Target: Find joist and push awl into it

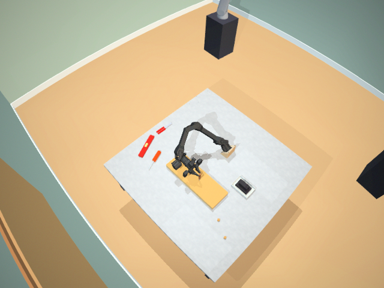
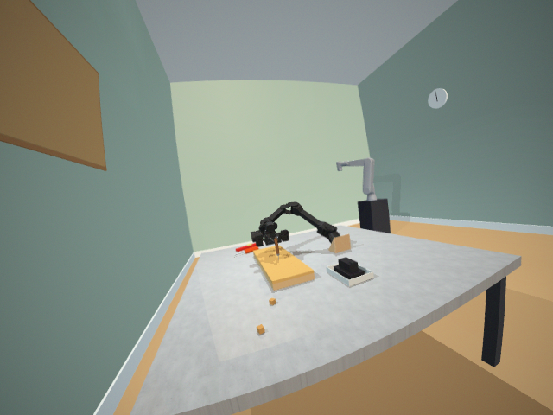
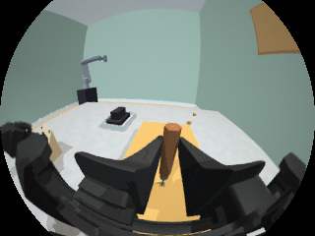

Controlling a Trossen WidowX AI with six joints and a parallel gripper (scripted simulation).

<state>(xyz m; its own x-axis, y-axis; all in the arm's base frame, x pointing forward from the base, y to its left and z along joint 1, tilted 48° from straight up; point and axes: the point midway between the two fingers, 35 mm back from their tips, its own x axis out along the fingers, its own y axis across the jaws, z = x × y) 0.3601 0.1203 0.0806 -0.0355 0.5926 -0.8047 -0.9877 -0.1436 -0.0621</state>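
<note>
- The grey table (image 2: 402,285) filled most of the room's middle, and every smaller thing lay on it.
- The black arm (image 1: 203,130) rose from its wooden base block (image 1: 230,152) near the table's centre, arched up and folded back down over the near end of the panel.
- The floor panel (image 1: 213,193), a long tan board, lay flat on the table to one side of the arm's base and the tray, one end under the wrist.
- The tray (image 1: 249,192), pale and shallow, sat on the table just beside the panel's far end, with the black stud finder (image 1: 242,186) resting inside it.
- The gripper (image 3: 164,165) hung low over the panel, its fingers drawn in narrow and clamped on the brown handle of the awl (image 3: 169,147).
- The awl stood upright between the jaws, its thin metal tip at the panel's surface; whether the tip had entered the wood could not be told.
- A red level (image 1: 146,145) lay on the table beyond the panel, well apart from the arm.
- A red-handled screwdriver (image 1: 163,127) lay near the level's upper end.
- An orange-handled screwdriver (image 1: 155,156) lay between the level and the panel.
- Two small wooden cubes (image 2: 271,302) sat apart on the table past the panel's free end.
</note>
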